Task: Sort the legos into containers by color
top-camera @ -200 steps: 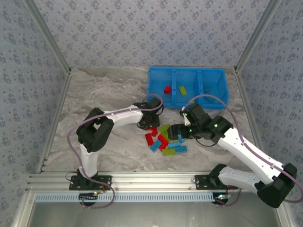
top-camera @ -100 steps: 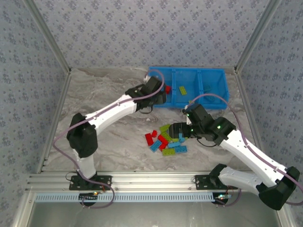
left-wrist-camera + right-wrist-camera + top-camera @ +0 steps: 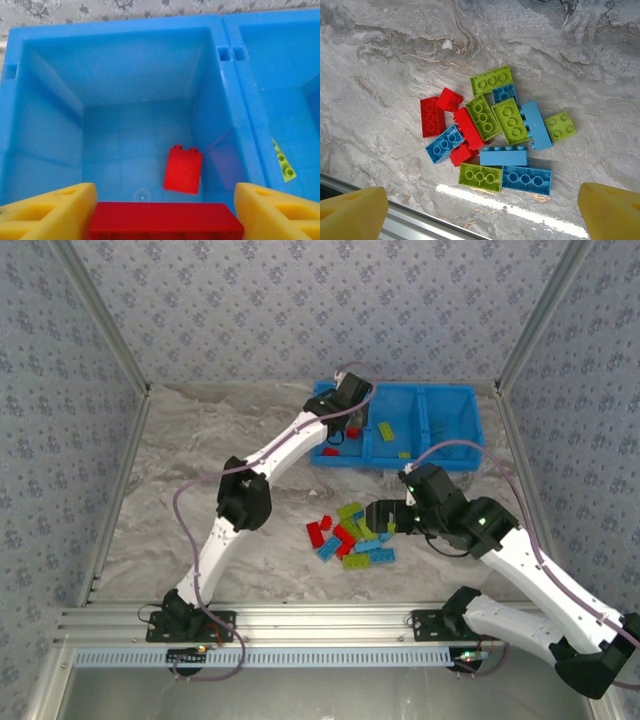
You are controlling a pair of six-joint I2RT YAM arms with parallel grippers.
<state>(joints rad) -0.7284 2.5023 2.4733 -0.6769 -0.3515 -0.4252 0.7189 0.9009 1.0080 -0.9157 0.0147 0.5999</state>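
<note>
Dropping reds into the left compartment (image 3: 135,85) seems the step in hand: a long red brick (image 3: 165,221) sits between the left fingers (image 3: 50,212) above it, clamped or loose I cannot tell; next, the right fingers (image 3: 350,212), wide apart over the pile (image 3: 490,130) on the counter (image 3: 385,55), must lower onto one brick.

A grey-veined, marble-look worktop (image 3: 200,450) is lying across the middle of the enclosure, catching a streak of glare near its front edge. Floral-print wallpapered panels are standing along its back (image 3: 320,310), left (image 3: 50,440) and right (image 3: 590,420) sides. A ribbed aluminium rail (image 3: 320,625) is running along its near edge.
</note>
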